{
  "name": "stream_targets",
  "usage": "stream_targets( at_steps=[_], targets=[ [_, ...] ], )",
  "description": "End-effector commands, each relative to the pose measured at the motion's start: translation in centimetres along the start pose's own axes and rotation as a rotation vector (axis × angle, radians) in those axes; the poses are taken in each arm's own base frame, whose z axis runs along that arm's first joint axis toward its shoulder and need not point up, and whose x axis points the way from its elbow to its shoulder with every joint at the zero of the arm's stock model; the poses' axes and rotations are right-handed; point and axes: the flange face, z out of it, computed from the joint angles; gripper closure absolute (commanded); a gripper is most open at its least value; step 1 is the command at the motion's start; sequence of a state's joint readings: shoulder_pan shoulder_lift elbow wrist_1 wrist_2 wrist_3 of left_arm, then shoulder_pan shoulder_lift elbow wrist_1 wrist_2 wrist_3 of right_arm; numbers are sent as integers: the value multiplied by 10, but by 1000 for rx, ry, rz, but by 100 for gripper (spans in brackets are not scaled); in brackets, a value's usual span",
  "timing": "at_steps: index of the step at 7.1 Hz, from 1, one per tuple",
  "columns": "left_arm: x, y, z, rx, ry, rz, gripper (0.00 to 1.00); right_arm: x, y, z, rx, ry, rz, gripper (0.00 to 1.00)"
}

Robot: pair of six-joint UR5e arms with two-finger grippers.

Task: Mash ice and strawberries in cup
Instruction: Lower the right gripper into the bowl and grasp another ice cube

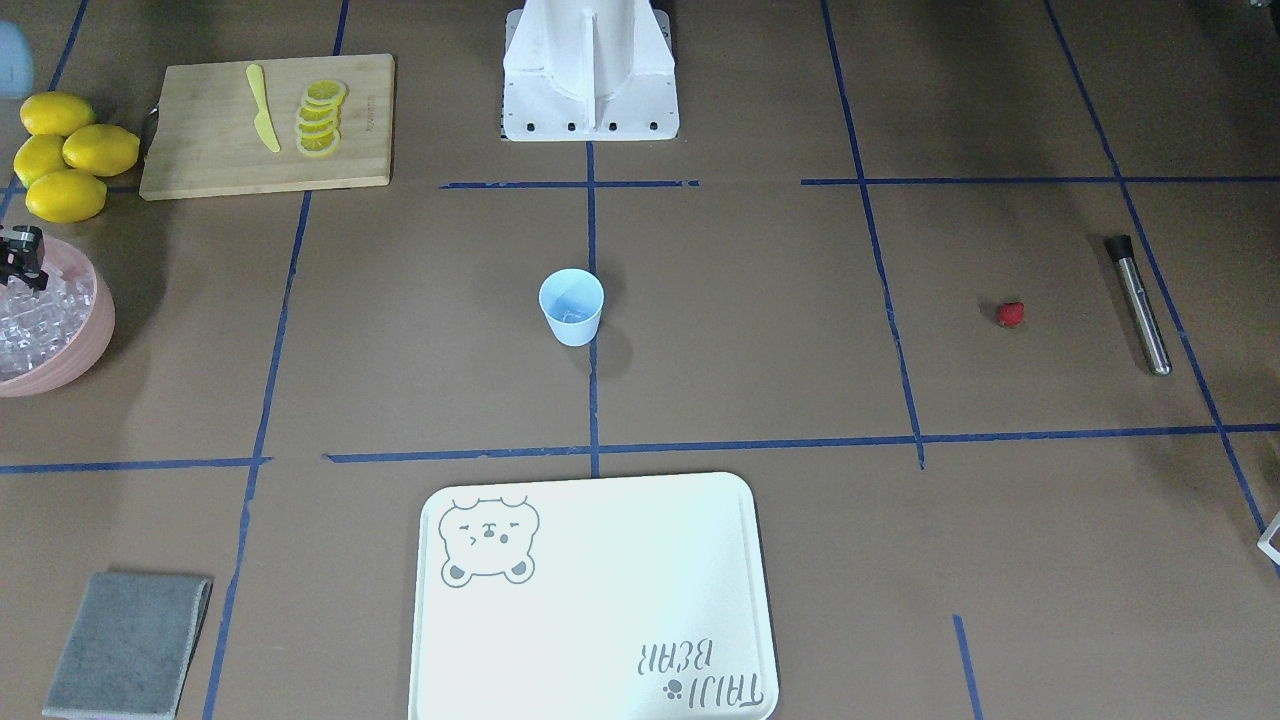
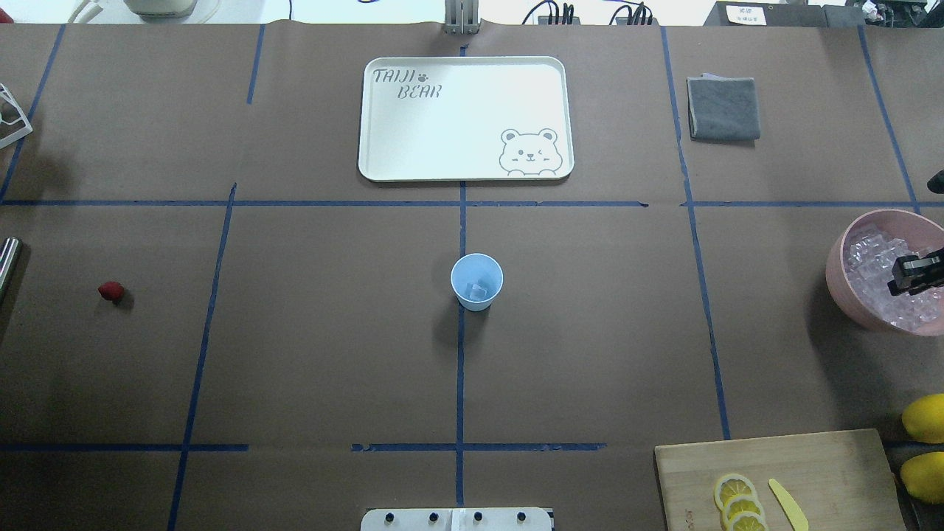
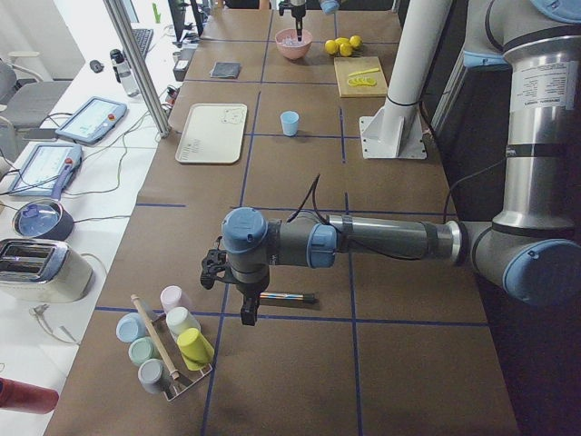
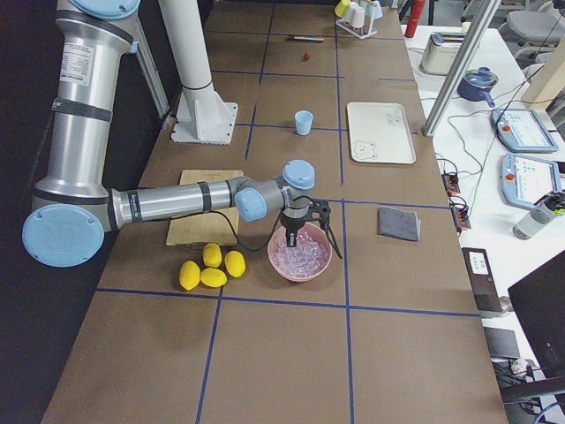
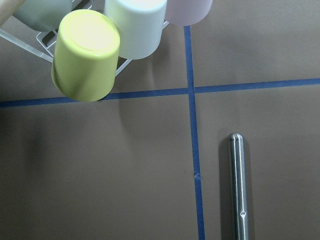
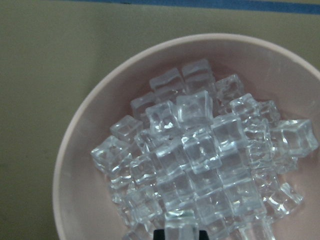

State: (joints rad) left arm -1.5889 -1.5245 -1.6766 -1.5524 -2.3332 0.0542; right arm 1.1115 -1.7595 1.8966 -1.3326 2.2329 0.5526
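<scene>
Over the bowl (image 2: 837, 280), the right gripper (image 2: 911, 274) hangs at the ice (image 6: 200, 150); whether it pinches a cube, I cannot tell. Cubes look hard and slick: take opposite flat faces.

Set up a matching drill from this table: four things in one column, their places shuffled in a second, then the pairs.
Things
1. strawberry
2. blue cup
3. lemon slices
4. heap of ice cubes

Places
A. on the wooden cutting board
B. in the pink bowl
C. standing on a blue tape line at the table's middle
D. on bare brown paper, near the metal muddler

Pairs: 1-D, 2-C, 3-A, 4-B
</scene>
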Motion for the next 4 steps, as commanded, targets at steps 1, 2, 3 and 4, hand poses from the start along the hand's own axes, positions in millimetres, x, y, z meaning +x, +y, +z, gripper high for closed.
stream_targets(
  at_steps=[1, 2, 3, 4],
  targets=[
    [0, 0, 0, 1, 1, -1, 0, -38, -10, -51, 76, -42, -30, 100],
    [0, 1, 0, -1, 2, 0, 0, -78, -40, -76, 91, -54, -41, 100],
    [0, 0, 0, -1, 0, 2, 0, -127, -61, -99, 80, -59, -60, 100],
    [0, 0, 0, -1, 0, 2, 0, -192, -79, -117, 53, -62, -92, 100]
  ],
)
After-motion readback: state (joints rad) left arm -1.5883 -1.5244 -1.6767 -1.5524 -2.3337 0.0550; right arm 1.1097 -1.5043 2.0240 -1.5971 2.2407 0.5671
